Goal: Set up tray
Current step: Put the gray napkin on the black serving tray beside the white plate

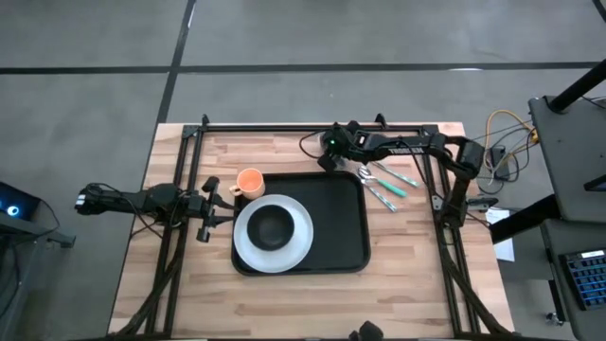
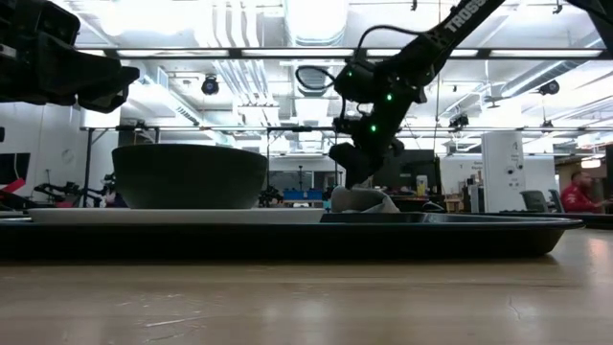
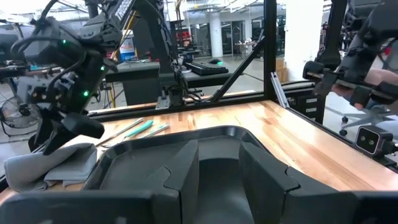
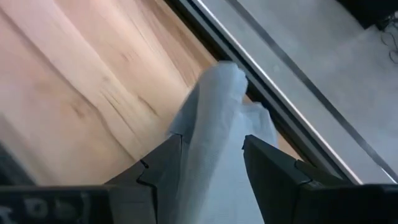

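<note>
The black tray point(image 1: 331, 213) lies mid-table, and a white plate point(image 1: 298, 248) carrying a black bowl point(image 1: 273, 227) sits on its left half. A grey napkin point(image 3: 50, 168) lies on the wood just beyond the tray's far edge. My right gripper point(image 1: 328, 161) reaches in from the right and stands over the napkin, not yet shut on it. My left gripper point(image 1: 220, 204) waits open beside the tray's left edge, touching nothing. My right gripper point(image 4: 211, 162) has a raised fold of the napkin point(image 4: 214, 140) between its two open fingers point(image 4: 165, 165). It comes from above, slanting down. The rest of the napkin point(image 3: 37, 174) rests slack on the table next to the tray's far rim.
An orange cup point(image 1: 249, 182) stands by the tray's far left corner, close to my left gripper. Teal-handled cutlery point(image 1: 386, 185) lies on the wood right of the tray. The tray's right half point(image 1: 341, 237) is bare. The near part of the table point(image 1: 303, 303) is open wood.
</note>
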